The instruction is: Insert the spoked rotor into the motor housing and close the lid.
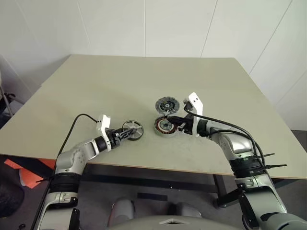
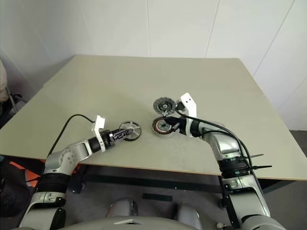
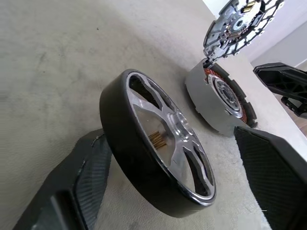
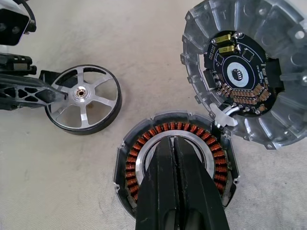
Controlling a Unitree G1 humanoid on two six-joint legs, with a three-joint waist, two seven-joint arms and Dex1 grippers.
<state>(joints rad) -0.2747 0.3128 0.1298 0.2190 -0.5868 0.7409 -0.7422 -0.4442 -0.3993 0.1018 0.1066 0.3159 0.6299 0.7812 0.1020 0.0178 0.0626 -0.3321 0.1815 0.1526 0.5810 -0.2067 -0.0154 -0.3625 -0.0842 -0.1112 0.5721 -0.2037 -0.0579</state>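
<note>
Left tool (image 1: 125, 135) is spread around the rotor (image 1: 133, 130) – one finger (image 3: 72, 182) against the black rim, the other (image 3: 273, 172) apart from it on the far side, so no pinch yet. Rotor lies flat on the counter (image 1: 96, 86), just left of the housing (image 1: 165, 126).

Right tool (image 4: 175, 158) is pressed together, fingers lying over the housing's centre hole, holding nothing that I can see. Lid (image 1: 167, 104) sits tipped open at the housing's far edge, circuit side showing, seemingly hinged there.

Handling, my read: rotor is rigid metal, likely weighty for its size, with a smooth rim – could slip in a light pinch. Grip across the rim, not the spokes. Copper windings are the fragile part; lower the rotor in square, no scraping.

Room: plenty of bare counter to the left and beyond. The near edge is close to both parts – a dropped rotor could roll off. Right tool blocks the hole and must clear first.
</note>
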